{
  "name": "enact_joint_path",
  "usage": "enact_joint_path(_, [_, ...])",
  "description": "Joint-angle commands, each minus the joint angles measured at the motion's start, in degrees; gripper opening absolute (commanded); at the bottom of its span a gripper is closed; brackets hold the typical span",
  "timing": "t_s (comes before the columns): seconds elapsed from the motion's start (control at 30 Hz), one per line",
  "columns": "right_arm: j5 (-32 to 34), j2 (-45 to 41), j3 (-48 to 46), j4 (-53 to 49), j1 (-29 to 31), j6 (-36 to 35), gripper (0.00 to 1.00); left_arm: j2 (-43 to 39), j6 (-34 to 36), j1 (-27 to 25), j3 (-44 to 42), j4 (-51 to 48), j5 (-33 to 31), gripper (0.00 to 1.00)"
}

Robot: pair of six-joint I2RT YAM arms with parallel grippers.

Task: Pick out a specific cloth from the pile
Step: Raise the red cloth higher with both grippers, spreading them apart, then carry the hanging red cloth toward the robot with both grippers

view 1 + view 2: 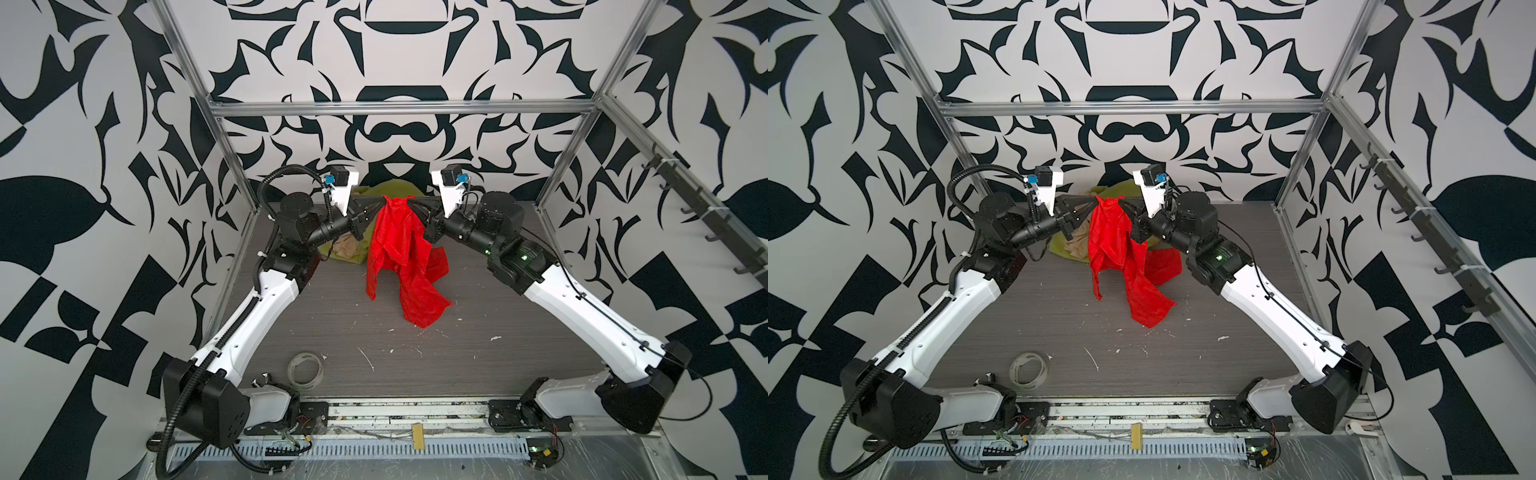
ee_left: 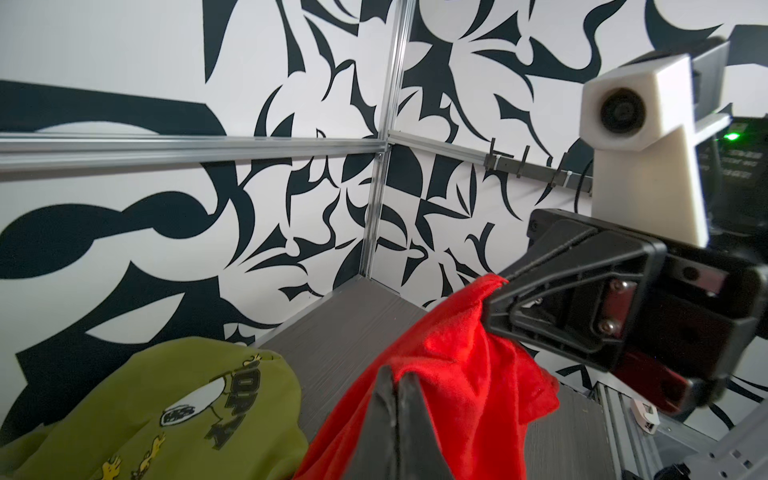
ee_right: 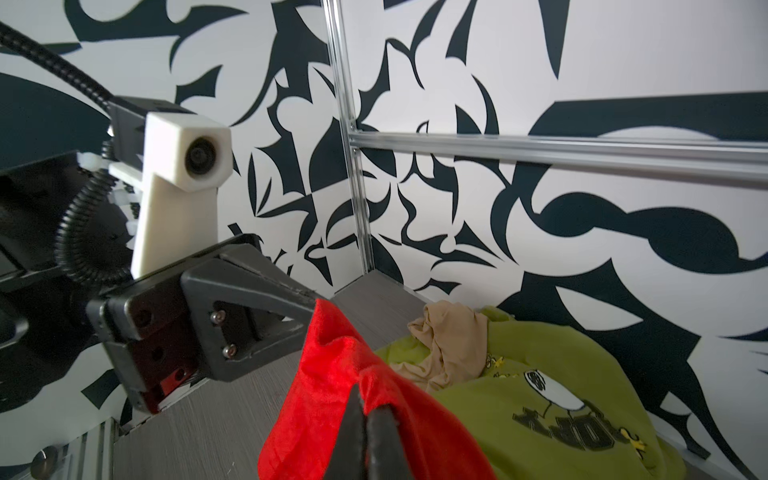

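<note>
The red cloth [image 1: 399, 249] hangs in mid-air over the back of the table, its lower corners trailing onto the tabletop [image 1: 374, 353]. My left gripper [image 1: 383, 199] and right gripper [image 1: 412, 198] are both shut on its top edge, close together, tips facing each other. In the left wrist view my jaws [image 2: 395, 376] pinch the cloth [image 2: 457, 365]; in the right wrist view the right gripper [image 3: 365, 401] is shut on the cloth [image 3: 324, 395] as well. The pile lies behind and to the left: an olive-green shirt [image 3: 540, 395] with a beige cloth [image 3: 449, 345] on it, partly hidden by my left arm in both top views.
A roll of clear tape [image 1: 305, 370] lies near the front left of the table. Aluminium frame posts [image 1: 232, 166] box in the workspace, and a rail of dark hooks [image 1: 706, 216] runs along the right side. White scraps dot the tabletop.
</note>
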Motion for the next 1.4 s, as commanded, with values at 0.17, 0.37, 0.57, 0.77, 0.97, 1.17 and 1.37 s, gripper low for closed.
enact_joint_path(0.17, [2.0, -2.9, 5.8, 2.3, 2.0, -3.8, 0.00, -5.0, -3.0, -1.1, 6.0, 0.1, 1.4, 0.00])
enact_joint_path(0.37, [2.2, -3.1, 7.4, 2.9, 2.9, -4.6, 0.00, -7.7, -3.4, -2.7, 6.9, -0.6, 1.3, 0.00])
enact_joint_path(0.57, [2.3, -3.2, 8.5, 3.1, 4.2, -5.4, 0.00, -10.2, -3.4, -4.1, 7.2, -1.1, 0.6, 0.00])
enact_joint_path(0.77, [2.4, -4.0, 9.2, 3.3, 5.3, -5.9, 0.00, -11.1, -6.9, -4.9, 9.0, -1.7, 1.7, 0.00])
enact_joint_path(0.97, [2.7, -4.1, 9.1, 3.9, 5.8, -6.1, 0.00, -12.2, -7.5, -6.6, 10.0, -1.7, 1.6, 0.00])
enact_joint_path(1.17, [3.4, -4.7, 8.5, 4.3, 6.0, -6.1, 0.00, -12.5, -7.7, -7.9, 9.9, -1.9, 1.4, 0.00])
enact_joint_path(1.37, [2.9, -5.4, 7.7, 3.2, 6.5, -6.6, 0.00, -13.3, -7.5, -8.2, 7.9, -2.0, 0.3, 0.00])
